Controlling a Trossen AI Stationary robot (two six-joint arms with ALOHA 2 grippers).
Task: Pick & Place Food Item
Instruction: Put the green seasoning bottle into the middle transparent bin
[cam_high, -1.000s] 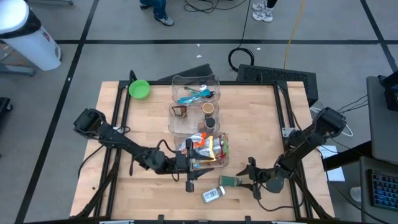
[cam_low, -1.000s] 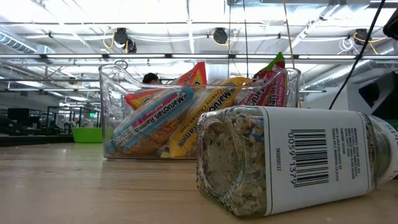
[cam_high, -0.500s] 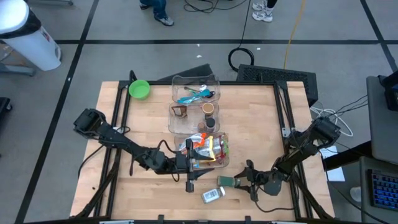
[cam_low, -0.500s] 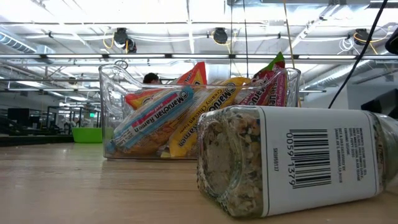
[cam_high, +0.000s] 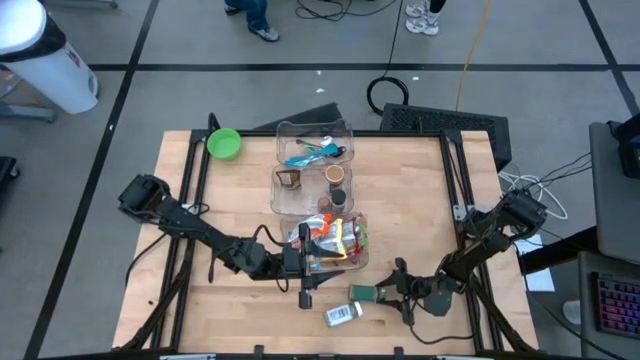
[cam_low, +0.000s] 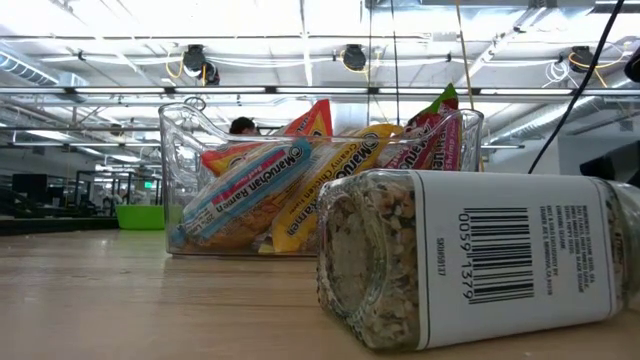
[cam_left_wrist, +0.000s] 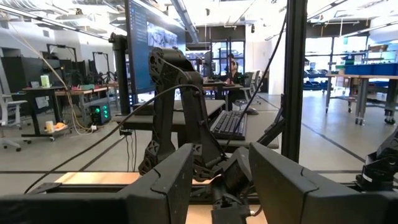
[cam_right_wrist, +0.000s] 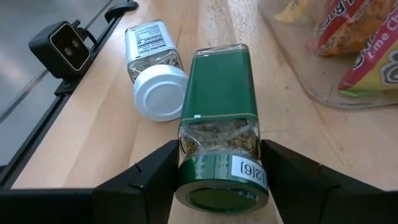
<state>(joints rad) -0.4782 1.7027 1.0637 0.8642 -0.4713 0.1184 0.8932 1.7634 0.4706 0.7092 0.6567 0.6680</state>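
Note:
A green-labelled spice jar (cam_high: 364, 292) with a green cap lies on its side near the table's front edge. The white-capped jar beside it fills the foreground of the low view (cam_low: 480, 260). My right gripper (cam_high: 390, 292) is shut on the green jar's cap end (cam_right_wrist: 217, 152). A clear bin (cam_high: 366, 245) of ramen packets stands just beyond the jar (cam_low: 180, 150). My left gripper (cam_high: 303, 262) hovers at the bin's near left corner. It is open and points level, with nothing between its fingers (cam_left_wrist: 221, 168). My right gripper pinches the green jar at its neck and cap (cam_right_wrist: 221, 196) between its two fingers, one on each side. The fingers (cam_right_wrist: 149, 171) come from the table's right, slanting down, and lie along the jar. The jar lies nearly level, its glass base end (cam_low: 350, 300) on the table.
A second jar with a white cap (cam_right_wrist: 152, 62) lies on its side beside the green one, nearer the front edge (cam_high: 342, 314). A small black camera box (cam_right_wrist: 62, 46) sits past it. Two more clear bins (cam_high: 315, 145) and a green bowl (cam_high: 223, 143) stand toward the far edge.
My right gripper has sunk a little with the green jar. The jar's cap end has come down, so the jar lies flatter than before, while its base end has stayed on the table.

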